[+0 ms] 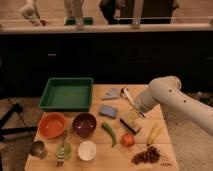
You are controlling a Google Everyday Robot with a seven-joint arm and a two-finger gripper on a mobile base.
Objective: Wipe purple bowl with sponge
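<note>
plain green tray [66, 93] on pale tan wooden table [112, 161]. orange bowl [52, 125], dark purple bowl [84, 124], blue sponge [108, 111], grey-blue cloth [112, 93]. green chili pepper [109, 133], red tomato [128, 140], yellow bananas [155, 133], dark reddish grapes [148, 155], white cup [87, 150]. white robot arm [170, 95]; pale gripper [134, 114] low over the table's right side, right of the sponge.

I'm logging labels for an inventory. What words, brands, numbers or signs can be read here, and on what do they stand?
No text can be read.
A small dark mark on the table, beside the grapes, is too blurred to read.
The sponge, purple bowl and tray show no text.
The gripper, over the table right of the sponge, shows none.
</note>
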